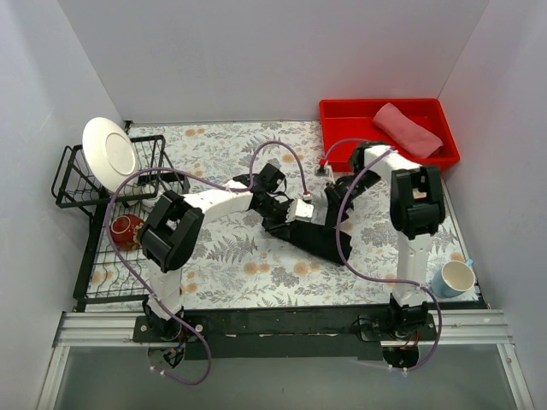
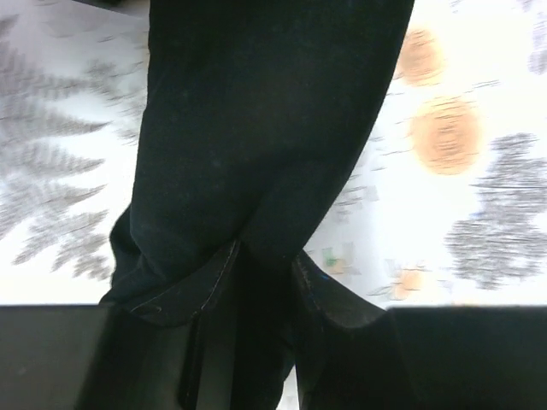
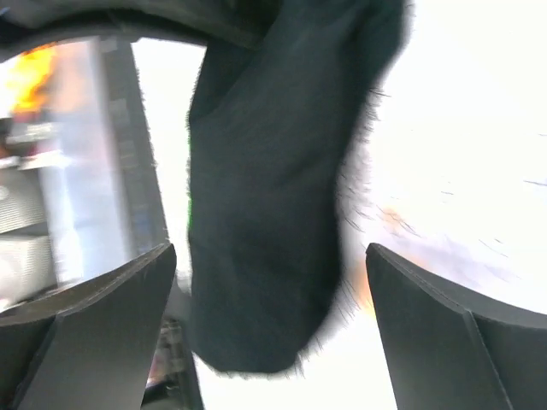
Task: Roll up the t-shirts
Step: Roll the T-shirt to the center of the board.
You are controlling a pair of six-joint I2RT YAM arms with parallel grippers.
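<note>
Black t-shirt (image 1: 318, 237) folded into a long, narrow strip on the floral tablecloth (image 1: 222, 154) at mid-table, between the two arms; pink t-shirt (image 1: 407, 128) lying folded in the red bin (image 1: 346, 128) at the far right. Left gripper (image 1: 280, 209): its wrist view shows the cloth gathering into a tight crease where the gripper meets it, so it reads as closed on a fold of the black shirt. Right gripper (image 3: 270, 249): fingers (image 3: 111, 325) spread wide, with a hanging tongue of black cloth between them that they do not clamp. Risks, as judged: with only one pinch holding, a pull would drag the strip rather than spread it flat. A roll begun on creased cloth would come out lumpy and slack. The right fingers, if closed here, might catch several layers at once.
</note>
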